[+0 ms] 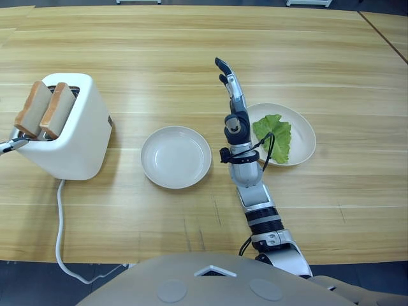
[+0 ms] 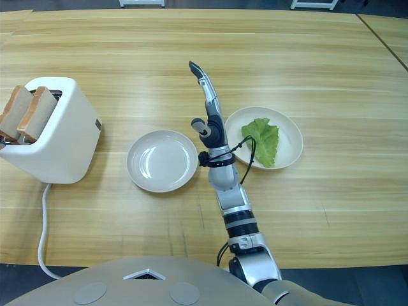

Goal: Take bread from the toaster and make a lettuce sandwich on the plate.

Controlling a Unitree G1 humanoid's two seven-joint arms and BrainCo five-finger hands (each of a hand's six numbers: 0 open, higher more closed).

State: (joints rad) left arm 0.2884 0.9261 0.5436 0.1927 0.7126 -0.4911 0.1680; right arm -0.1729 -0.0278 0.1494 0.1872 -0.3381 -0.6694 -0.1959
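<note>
Fingers point(image 1: 232, 85) of my right hand point(image 1: 235, 115) are straight and empty; bread point(image 1: 44, 109) sits in the toaster point(image 1: 78, 143), plate point(image 1: 176, 158) bare, lettuce point(image 1: 275, 135) untouched, so everything remains.

Bread slices point(image 1: 44, 109): lower halves sitting hidden inside the toaster point(image 1: 80, 137) slots. Left hand point(image 1: 7, 146): being cut off by the left edge beside the toaster, pose untellable. Lettuce plate point(image 1: 305, 131): part of its left rim lying covered by the right hand point(image 1: 234, 105). Cord point(image 1: 60, 223): far end running out of sight past the counter point(image 1: 159, 38) near edge.
</note>
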